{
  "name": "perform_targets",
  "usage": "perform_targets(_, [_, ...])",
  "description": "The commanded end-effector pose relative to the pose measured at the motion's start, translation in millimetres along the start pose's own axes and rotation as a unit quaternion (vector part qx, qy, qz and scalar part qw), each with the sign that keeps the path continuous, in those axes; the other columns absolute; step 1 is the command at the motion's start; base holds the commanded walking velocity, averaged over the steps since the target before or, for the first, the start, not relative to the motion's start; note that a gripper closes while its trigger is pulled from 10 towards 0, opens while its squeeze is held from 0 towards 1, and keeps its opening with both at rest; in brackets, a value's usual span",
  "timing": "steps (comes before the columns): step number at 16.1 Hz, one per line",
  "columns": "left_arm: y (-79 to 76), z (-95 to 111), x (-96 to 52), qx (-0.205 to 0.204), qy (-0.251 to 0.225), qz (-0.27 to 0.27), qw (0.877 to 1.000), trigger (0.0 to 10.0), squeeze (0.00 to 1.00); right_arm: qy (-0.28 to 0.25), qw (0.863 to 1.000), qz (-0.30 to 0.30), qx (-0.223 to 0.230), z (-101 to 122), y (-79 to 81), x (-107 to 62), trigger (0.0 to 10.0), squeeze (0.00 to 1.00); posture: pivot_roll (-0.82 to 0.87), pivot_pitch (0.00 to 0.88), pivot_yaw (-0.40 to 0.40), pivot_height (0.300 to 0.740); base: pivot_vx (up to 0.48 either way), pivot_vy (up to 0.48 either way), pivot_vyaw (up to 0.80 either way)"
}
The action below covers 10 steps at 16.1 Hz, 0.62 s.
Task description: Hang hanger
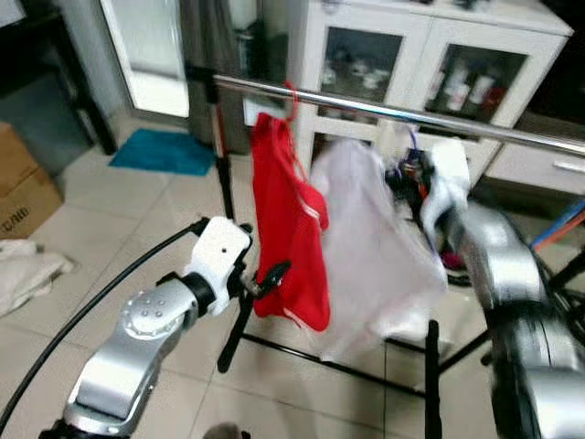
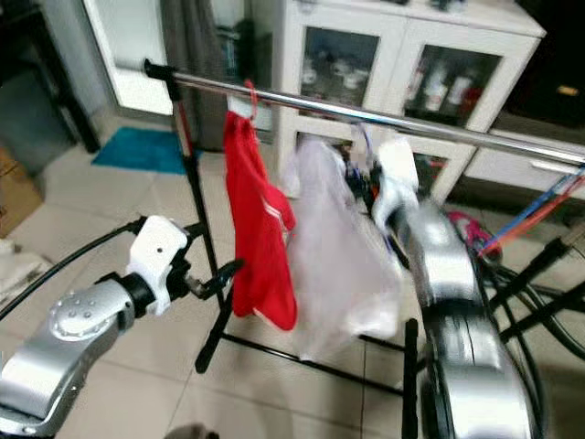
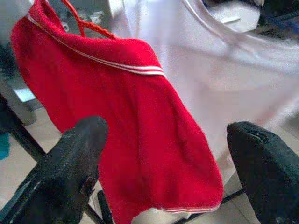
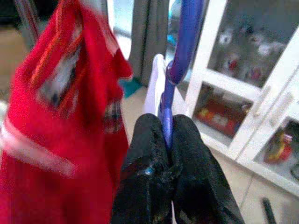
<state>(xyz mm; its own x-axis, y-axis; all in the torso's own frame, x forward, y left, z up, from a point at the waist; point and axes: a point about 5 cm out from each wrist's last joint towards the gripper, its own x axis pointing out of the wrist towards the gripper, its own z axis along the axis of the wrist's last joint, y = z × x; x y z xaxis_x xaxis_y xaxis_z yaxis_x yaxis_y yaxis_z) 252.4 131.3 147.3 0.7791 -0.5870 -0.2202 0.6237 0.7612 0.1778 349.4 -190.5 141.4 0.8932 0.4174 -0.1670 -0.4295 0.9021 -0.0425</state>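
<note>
Under the rail (image 1: 384,112), right hand (image 4: 167,140) raised, clenched on purple hanger (image 4: 180,51); left hand (image 3: 163,172) spread.

We see a room lit softly and evenly, the strongest brightness coming from the pale glass door (image 1: 157,55) at the back, which washes out to near white. The metal rail (image 1: 393,112) carries a thin glare line. Both head views are slightly soft, and the white garment (image 1: 379,247) and right arm (image 1: 498,265) smear with motion blur. In the right wrist view the red shirt (image 4: 56,126) is streaked and the cabinet (image 4: 247,93) out of focus.
</note>
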Motion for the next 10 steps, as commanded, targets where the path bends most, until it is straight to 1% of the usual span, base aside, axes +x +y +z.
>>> perform_targets(1, [-7.0,-3.5,4.4,0.010,0.004,-0.015,1.000,10.0,0.00,-0.051,0.999,-0.020,-0.002,11.9,5.2,-14.7,0.0,0.00,0.11,0.000,-0.002,0.740,0.000,0.000,0.00])
perform_targets(2, [-7.8,-4.3,5.2,0.013,0.005,-0.017,1.000,10.0,0.00,-0.059,0.998,-0.027,0.004,11.9,6.1,-17.9,0.0,0.00,0.11,0.000,-0.002,0.740,0.000,0.000,0.00])
perform_targets(3, [-8.7,-3.5,9.3,0.012,-0.001,-0.014,1.000,10.0,0.00,-0.085,0.995,-0.048,0.014,12.4,7.9,-26.3,0.0,0.00,0.09,0.000,0.012,0.740,0.000,0.000,0.00])
perform_targets(5, [-9.3,-2.6,11.4,0.012,-0.006,-0.013,1.000,10.0,0.00,-0.081,0.995,-0.053,0.024,9.9,11.4,-32.9,0.0,0.00,0.09,0.000,0.012,0.740,0.000,0.000,0.00])
perform_targets(6, [-6.6,-8.9,13.0,0.005,0.001,0.012,1.000,10.0,0.00,-0.047,0.997,-0.064,0.016,-7.0,18.1,-41.0,0.0,0.00,0.07,0.000,0.007,0.740,0.000,0.000,0.00])
perform_targets(7, [-2.0,-19.6,13.5,-0.008,0.015,0.053,0.998,10.0,0.00,-0.001,0.996,-0.087,0.008,-29.9,27.0,-52.9,0.5,0.00,0.07,0.000,-0.001,0.740,0.000,0.000,0.00])
perform_targets(8, [1.0,-24.0,12.2,-0.025,0.021,0.078,0.996,10.0,0.00,0.014,0.995,-0.102,0.011,-38.0,30.3,-58.4,9.6,0.00,0.07,0.000,-0.007,0.740,0.000,0.000,0.00])
perform_targets(9, [4.9,-28.0,9.5,-0.054,0.027,0.107,0.992,10.0,0.00,0.030,0.991,-0.127,0.025,-46.9,32.3,-64.3,10.0,0.00,0.07,0.000,-0.018,0.740,0.000,0.000,0.00])
perform_targets(10, [6.1,-29.5,8.5,-0.058,0.026,0.114,0.991,10.0,0.00,0.039,0.989,-0.141,0.025,-50.7,33.7,-67.5,10.0,0.00,0.08,0.000,-0.023,0.740,0.000,0.000,0.00])
